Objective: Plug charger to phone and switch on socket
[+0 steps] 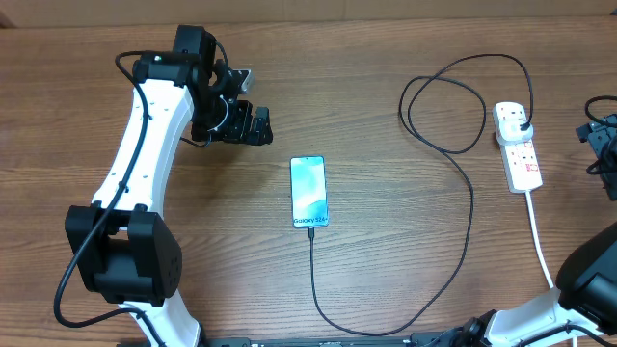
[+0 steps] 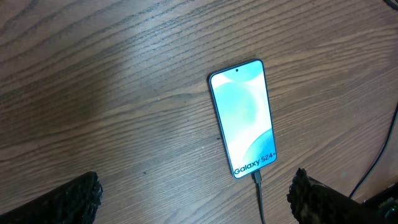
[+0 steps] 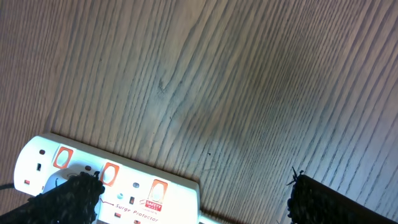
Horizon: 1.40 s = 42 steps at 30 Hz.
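The coming move turns on the socket (image 1: 525, 166), a white strip at the right of the overhead frame, its long axis running top to bottom with a slight tilt. The right gripper (image 3: 194, 198) waits at the far right edge, so the strip lies just to its left and this arm is far the nearer. Its jaws are spread wide and hold nothing. The left gripper (image 2: 196, 200), also wide open and empty, hovers at upper left, beside the phone (image 1: 308, 191). The phone lies face up at centre frame, long axis top to bottom. The charger (image 1: 471, 202) already looks seated. Its connector tip (image 2: 256, 178) meets the phone's lower end, and its plug (image 1: 522, 121) sits in the strip's top outlet, so the switch is probably what remains. In the right wrist view the strip crosses the lower left corner, cut off by the bottom edge, with one fingertip covering part of it. The red switches (image 3: 110, 172) show, but which one serves the plugged outlet, and whether it is on, I cannot tell.
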Available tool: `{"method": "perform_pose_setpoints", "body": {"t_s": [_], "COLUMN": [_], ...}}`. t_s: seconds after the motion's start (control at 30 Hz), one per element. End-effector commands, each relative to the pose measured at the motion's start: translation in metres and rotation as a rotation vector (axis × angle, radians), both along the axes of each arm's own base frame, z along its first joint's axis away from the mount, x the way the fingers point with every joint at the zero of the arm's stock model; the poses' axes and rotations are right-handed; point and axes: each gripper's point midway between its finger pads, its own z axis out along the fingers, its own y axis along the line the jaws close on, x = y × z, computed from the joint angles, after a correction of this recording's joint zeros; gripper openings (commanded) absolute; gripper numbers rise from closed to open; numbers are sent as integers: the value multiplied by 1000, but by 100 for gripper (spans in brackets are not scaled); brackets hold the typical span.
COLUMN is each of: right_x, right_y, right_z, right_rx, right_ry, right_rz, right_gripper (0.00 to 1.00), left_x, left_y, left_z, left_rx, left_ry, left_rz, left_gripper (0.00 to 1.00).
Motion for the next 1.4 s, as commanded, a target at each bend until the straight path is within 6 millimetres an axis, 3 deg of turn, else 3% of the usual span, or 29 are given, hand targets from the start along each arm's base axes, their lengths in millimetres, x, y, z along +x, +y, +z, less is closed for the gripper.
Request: {"method": "perform_pose_setpoints", "body": {"t_s": [0.0, 0.9, 1.17, 1.37], "right_x": [-1, 0, 0, -3], "right_y": [3, 2, 6, 8], "right_z": [-2, -2, -3, -4], "right_rx": [10, 6, -32, -26], "right_ry": [7, 5, 78, 93], "right_rz": [4, 8, 295, 316], "right_gripper": [100, 100, 100, 100], "left_x": [4, 4, 4, 4], "left_y": [-1, -1, -1, -1], "left_z": [13, 13, 13, 13], "left_rx": [1, 1, 1, 1], "left_ry": [-42, -41, -41, -41], "left_rz": [3, 3, 3, 3], "left_gripper": [100, 100, 100, 99]}}
